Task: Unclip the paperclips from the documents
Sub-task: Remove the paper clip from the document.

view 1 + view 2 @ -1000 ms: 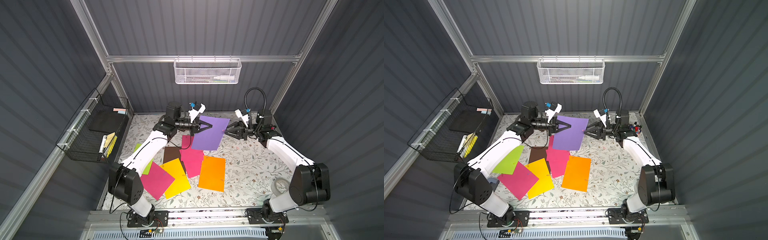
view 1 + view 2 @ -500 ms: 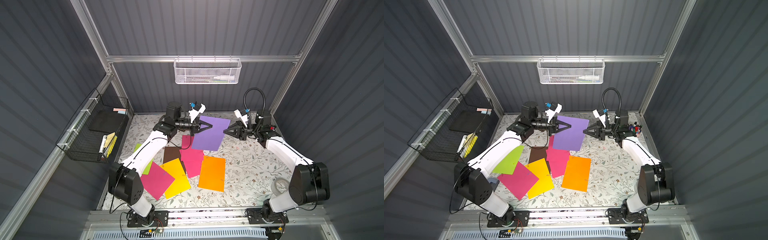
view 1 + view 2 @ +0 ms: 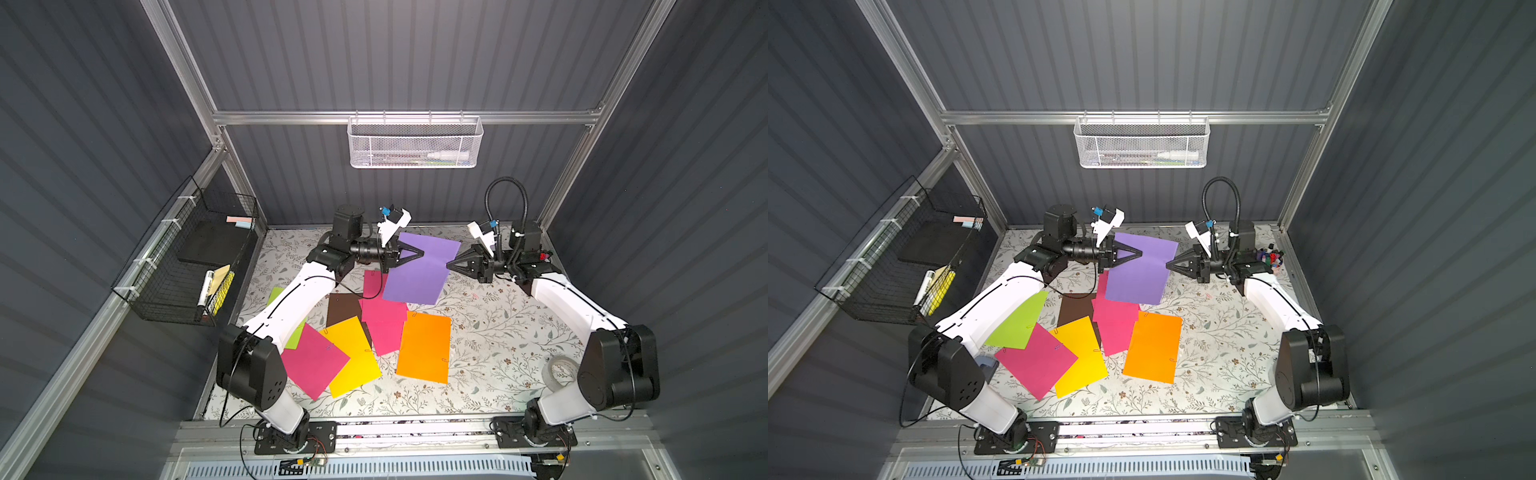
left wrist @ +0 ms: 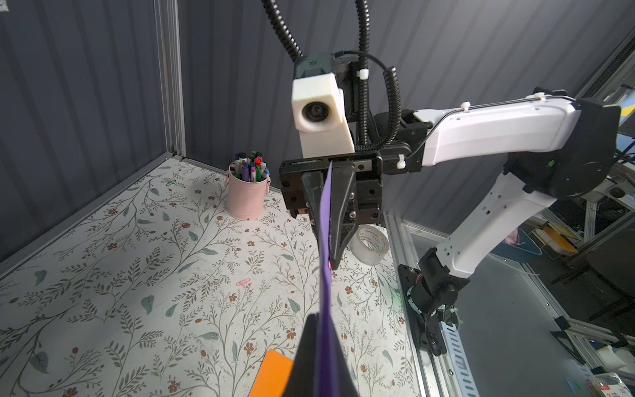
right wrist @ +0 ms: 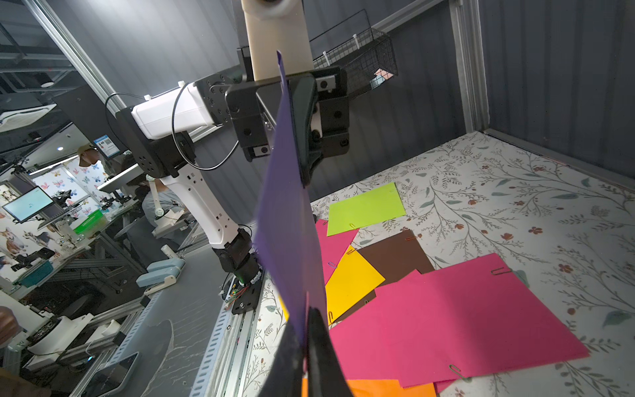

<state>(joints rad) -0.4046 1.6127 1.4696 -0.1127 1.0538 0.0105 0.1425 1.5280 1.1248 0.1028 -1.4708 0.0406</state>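
Purple document [image 3: 415, 276] within left fingers [image 3: 410, 254], right fingers [image 3: 462, 264]

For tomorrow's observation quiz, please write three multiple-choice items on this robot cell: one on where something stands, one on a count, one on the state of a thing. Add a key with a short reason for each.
1. Where on the table does the pink cup of markers stand?
A. Near left corner
B. Far right corner
C. The middle

2. How many baskets hang around the cell?
A. One
B. Two
C. Four

3. The purple sheet is
A. lying flat on the table
B. crumpled into a ball
C. held up off the table, gripped at opposite edges

Key
1 B: the left wrist view shows the cup near the corner post, behind the right gripper.
2 B: there is a black wire basket on the left side and a white mesh basket at the back.
3 C: the left gripper and the right gripper are each shut on an edge of it.
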